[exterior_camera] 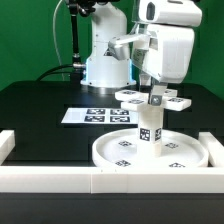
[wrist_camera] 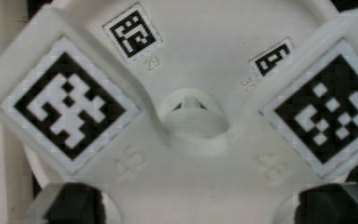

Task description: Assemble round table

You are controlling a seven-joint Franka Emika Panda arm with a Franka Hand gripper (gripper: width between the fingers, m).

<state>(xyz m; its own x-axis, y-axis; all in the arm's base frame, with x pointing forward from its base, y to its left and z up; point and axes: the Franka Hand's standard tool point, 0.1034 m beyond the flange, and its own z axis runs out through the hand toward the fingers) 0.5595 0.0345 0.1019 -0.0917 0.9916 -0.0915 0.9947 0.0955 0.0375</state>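
— Where's the round top sitting?

— The big rimmed disc lies flat on the black worktop, low and right of centre in the exterior view, just behind the white barrier bar that runs along the bottom of the frame.

— And the post?

— The short post stands upright in the middle of the disc, tags facing us. The lobed foot piece sits across its top, level as far as I can see, with tagged lobes spreading to either side.

— Is the arm holding it?

— The hand hangs straight down over the foot piece, centre right in the frame. Its fingers seem to touch the piece, but I can't tell whether they are clamped on it or loose.

— Does the wrist view help?

— Not much. The foot piece fills it, two large tags and a small bump in the middle, and dark fingertips show at the bottom corners.

— Anything else out there?

— The marker board lies flat at centre left, behind the disc.
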